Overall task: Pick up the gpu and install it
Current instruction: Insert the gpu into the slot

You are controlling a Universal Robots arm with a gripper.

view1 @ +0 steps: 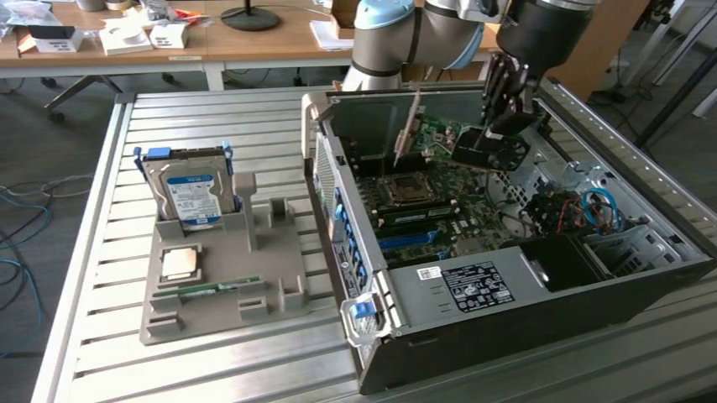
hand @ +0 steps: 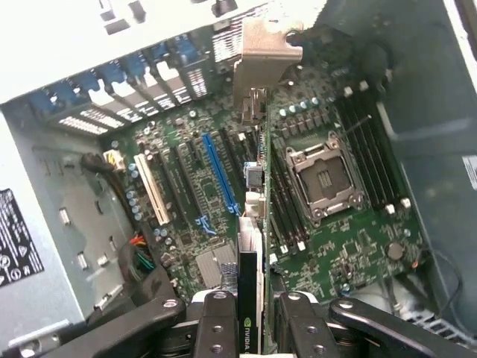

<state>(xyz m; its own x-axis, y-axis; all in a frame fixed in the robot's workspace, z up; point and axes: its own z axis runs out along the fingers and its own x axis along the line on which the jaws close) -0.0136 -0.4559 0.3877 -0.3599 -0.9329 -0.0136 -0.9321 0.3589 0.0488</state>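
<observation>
Slatted metal worktop (view1: 101, 210) carries the scene in the exterior view, with a wooden worktop (view1: 269, 46) behind it; on the slats lie an open computer case (view1: 505, 357) and, to the exterior view's left of it, a grey tray (view1: 224, 294) with a hard drive (view1: 193, 195) standing upright in it; the arm (view1: 448, 34) reaches down over the case, and its claw (view1: 505, 109) is clamped on the gpu (view1: 484, 151), which hangs tilted above the motherboard (view1: 442, 189), well apart from the tray.

Wrist view: the gpu (hand: 252, 261) is seen edge-on between the two fingers (hand: 216, 321), both pressed against it; its pale bracket (hand: 264, 52) lies toward the case's slotted rear wall; beneath are a blue slot (hand: 216, 171) and the CPU socket (hand: 324, 179); whether the card touches the board cannot be told.
</observation>
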